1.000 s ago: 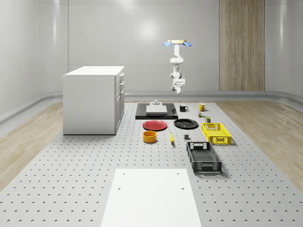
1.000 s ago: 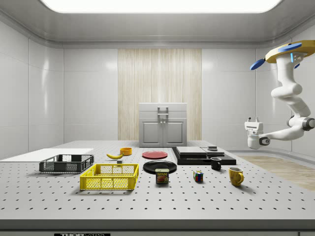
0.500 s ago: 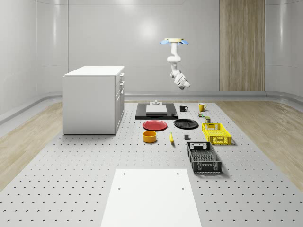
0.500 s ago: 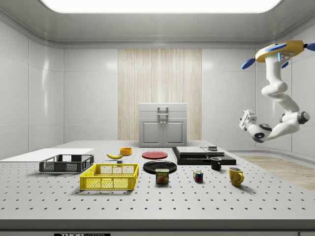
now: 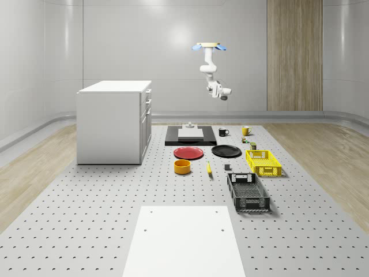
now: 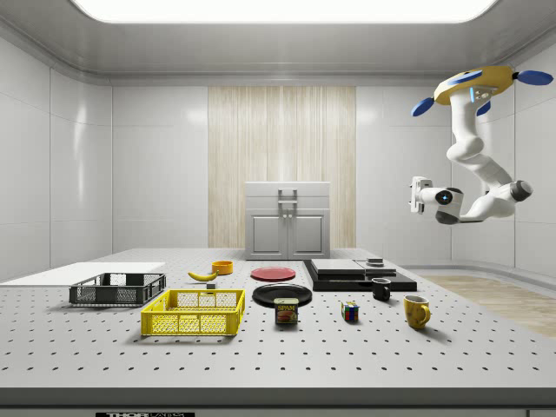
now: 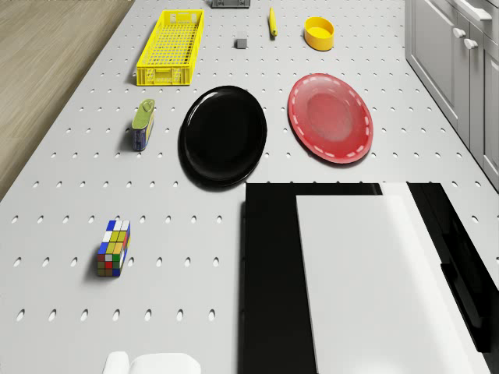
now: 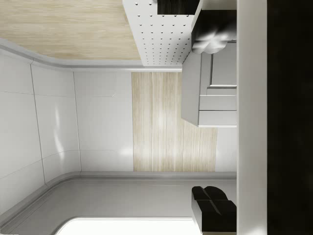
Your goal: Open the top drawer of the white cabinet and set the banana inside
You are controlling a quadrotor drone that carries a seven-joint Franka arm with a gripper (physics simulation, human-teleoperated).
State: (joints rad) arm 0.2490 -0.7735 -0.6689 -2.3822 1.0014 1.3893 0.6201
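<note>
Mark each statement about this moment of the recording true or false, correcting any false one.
1. The drone hovers high above the table's far end. True.
2. The banana lies inside the yellow crate. False: it lies on the table, beside the orange bowl.
3. The white cabinet's top drawer is pulled out. False: all drawers sit closed.
4. The gripper hangs in mid-air, touching nothing. True.
5. The black crate holds the red plate. False: the plate rests on the table.

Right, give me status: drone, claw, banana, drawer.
Drone hovering high past the table's far end, claw in mid-air. Banana on table. Cabinet drawers shut.
</note>
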